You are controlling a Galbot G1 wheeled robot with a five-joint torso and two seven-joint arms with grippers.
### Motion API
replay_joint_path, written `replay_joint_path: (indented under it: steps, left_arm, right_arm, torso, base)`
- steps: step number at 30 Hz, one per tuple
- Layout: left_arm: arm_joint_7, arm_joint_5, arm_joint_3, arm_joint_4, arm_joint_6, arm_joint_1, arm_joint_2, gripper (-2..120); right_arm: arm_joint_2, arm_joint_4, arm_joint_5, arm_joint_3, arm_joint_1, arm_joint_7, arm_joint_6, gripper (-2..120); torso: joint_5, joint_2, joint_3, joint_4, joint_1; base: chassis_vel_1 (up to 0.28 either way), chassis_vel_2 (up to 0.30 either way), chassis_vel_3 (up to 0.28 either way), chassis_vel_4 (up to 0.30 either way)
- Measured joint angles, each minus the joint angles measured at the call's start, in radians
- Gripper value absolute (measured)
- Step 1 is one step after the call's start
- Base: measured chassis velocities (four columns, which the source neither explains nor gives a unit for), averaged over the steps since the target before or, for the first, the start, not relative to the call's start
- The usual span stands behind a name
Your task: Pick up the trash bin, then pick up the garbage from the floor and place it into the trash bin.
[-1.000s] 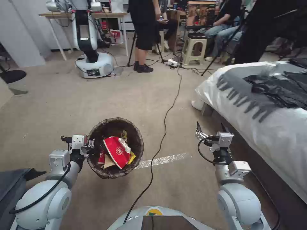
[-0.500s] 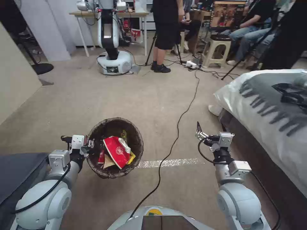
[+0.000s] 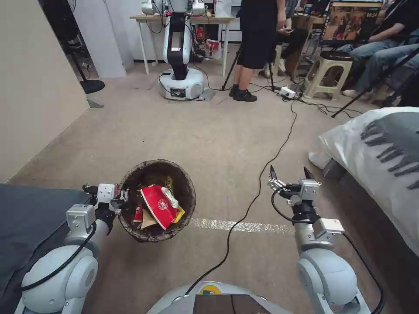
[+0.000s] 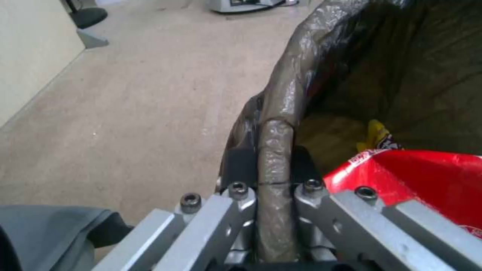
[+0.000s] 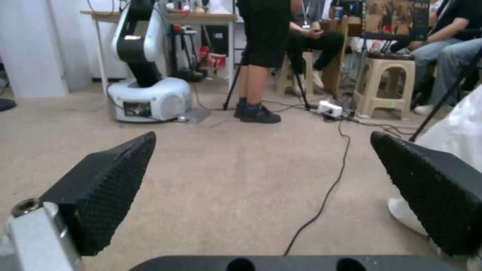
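Bin [image 3: 156, 201] sits at the same spot in the head view as a second ago, but the room behind it has slid rightward (the camera has turned, not the things): the bed [image 3: 384, 148] has drawn toward the right edge, a beige wall [image 3: 35, 87] has come in on the left, and the other robot [image 3: 180, 56] by the worktop [image 3: 183, 19] now stands near the top middle.

Left hand [image 3: 120, 201] is clamped on the bin's near-left rim; the left wrist view shows its two dark fingers [image 4: 240, 165] pressed either side of the bag-covered rim, one outside and one inside, with the rim fold pinched between them. Right hand [image 3: 290, 176] hovers above the floor [image 3: 209, 139] right of the bin, well apart from it, fingers spread wide with nothing between them; a black cable [image 3: 257, 192] runs over the carpet under it.

The bin is round, lined with a crinkled dark bag folded over the rim, and held clear of the floor, a pale tape line [image 3: 244, 226] passing beside it. Inside lies garbage [image 3: 160, 206]: a crushed red-and-white cup on top, with brown paper and a yellow wrapper beside it.
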Motion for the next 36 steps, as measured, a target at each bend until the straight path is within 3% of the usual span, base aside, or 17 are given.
replay_joint_path:
  steps: [16, 27, 36]
  left_arm:
    - [0.006, -0.024, 0.007, 0.000, 0.022, 0.005, 0.020, 3]
    - [-0.019, -0.118, 0.017, 0.001, 0.023, -0.007, 0.051, 3]
    - [-0.022, -0.165, 0.035, 0.059, 0.024, -0.028, 0.064, 3]
  right_arm:
    - [0.000, 0.012, 0.013, 0.004, 0.008, 0.016, -0.020, 100]
    - [-0.001, 0.014, 0.020, 0.002, 0.005, 0.021, -0.022, 100]
    - [0.001, 0.007, 0.021, -0.003, 0.009, 0.025, -0.023, 100]
  torso:
    - [0.0000, 0.000, 0.000, 0.0000, 0.000]
    - [0.0001, 0.000, 0.000, 0.0001, 0.000]
    - [0.0000, 0.000, 0.000, 0.0000, 0.000]
  base:
    - [0.000, 0.000, 0.000, 0.000]
    - [0.000, 0.000, 0.000, 0.000]
    - [0.000, 0.000, 0.000, 0.000]
